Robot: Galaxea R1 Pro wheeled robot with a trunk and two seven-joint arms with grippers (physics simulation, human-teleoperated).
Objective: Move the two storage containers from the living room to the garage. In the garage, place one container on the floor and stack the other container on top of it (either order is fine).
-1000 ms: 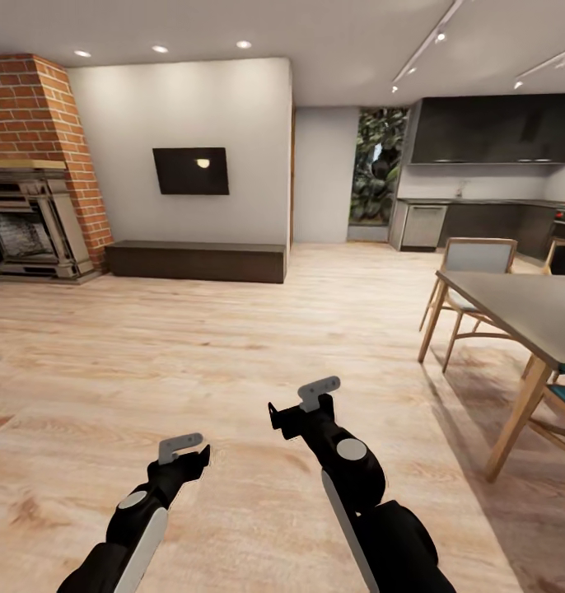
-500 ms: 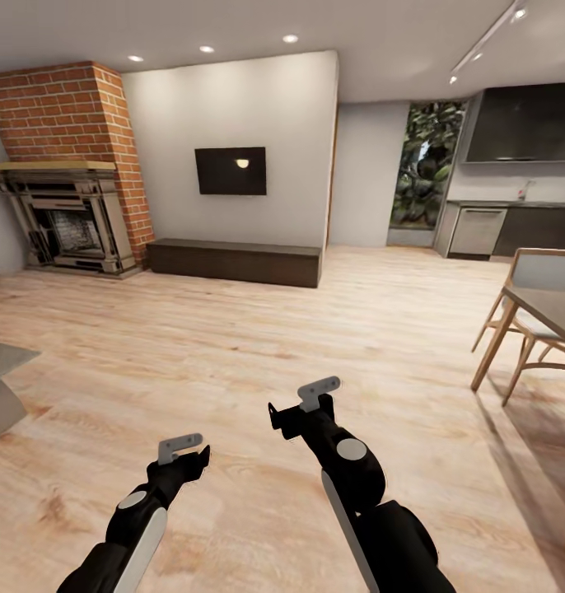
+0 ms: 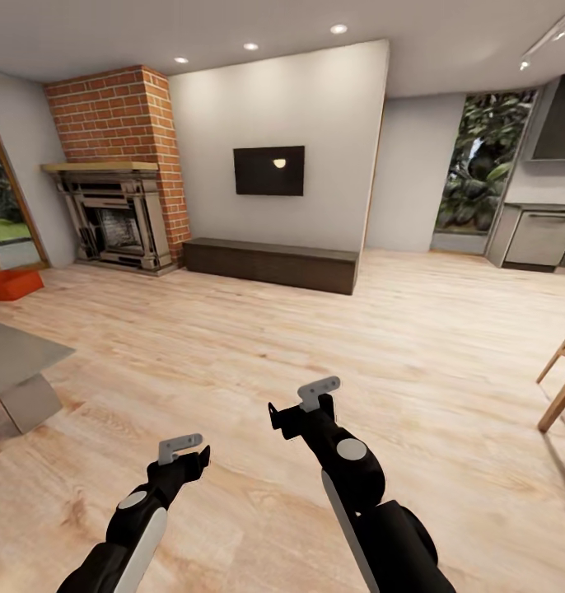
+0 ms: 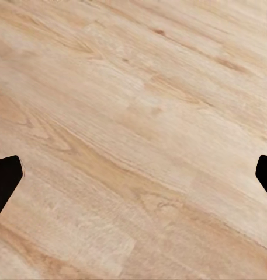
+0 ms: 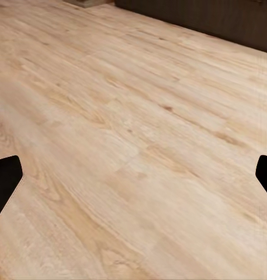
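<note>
Both grippers, left gripper (image 3: 184,451) and right gripper (image 3: 303,405), hang spread wide and empty; the robot should steer toward the storage container (image 3: 11,283) at ten o'clock, beside the fireplace (image 3: 114,226).

Head view: high, facing forward and down over both arms toward the brick fireplace (image 3: 122,165).
Left wrist view: close above plank floor (image 4: 133,128), fingertips at both edges.
Right wrist view: similar, probably tilted further ahead; dark low cabinet (image 5: 226,20) beyond fingertips.
Shared: plank floor.

Readable text: none in any view.
Wall-mounted television (image 3: 269,170): dark screen with one light reflection, no lettering.
Orange-red storage container (image 3: 12,283): no label visible.
</note>
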